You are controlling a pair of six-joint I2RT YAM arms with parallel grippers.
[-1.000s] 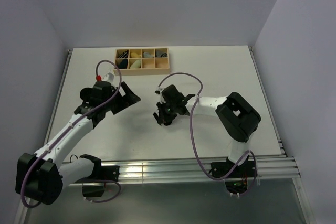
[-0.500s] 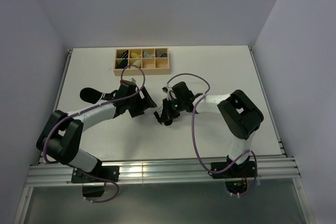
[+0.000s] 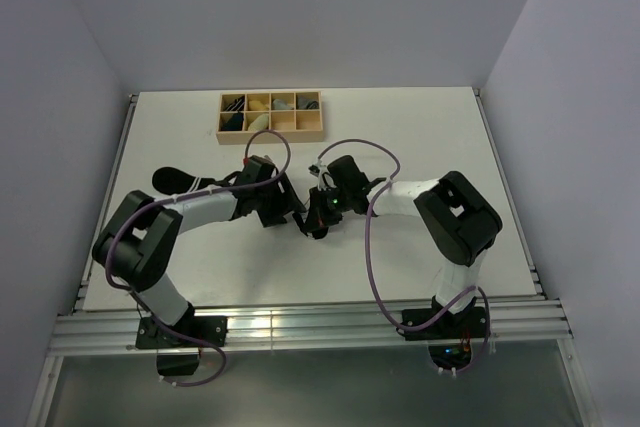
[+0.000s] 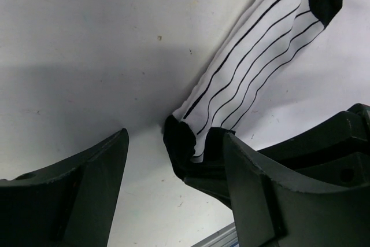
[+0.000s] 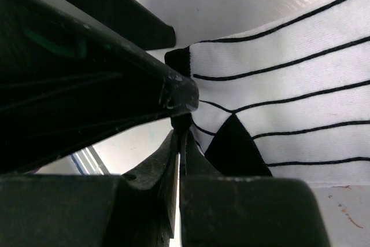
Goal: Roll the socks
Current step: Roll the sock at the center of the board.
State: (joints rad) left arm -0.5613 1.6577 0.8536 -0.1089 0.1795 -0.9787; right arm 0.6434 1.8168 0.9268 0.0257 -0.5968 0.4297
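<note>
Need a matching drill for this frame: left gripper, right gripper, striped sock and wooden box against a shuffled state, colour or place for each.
Things
1. left gripper
2. right gripper
3. striped sock
4. wooden box

Descriptions
A. far side of the scene, split into compartments
B. white with thin black lines and black ends
C. shut, pinching the sock's edge
D. open, fingers apart by the sock's black end

Pairs: 1-D, 2-C, 3-B, 4-A

The sock [image 4: 254,67] in the upper right of the left wrist view is white with thin black stripes and black ends. The worktop [image 3: 400,137] is white, the box [image 3: 271,137] light wood, the cables [image 3: 368,247] purple.
</note>
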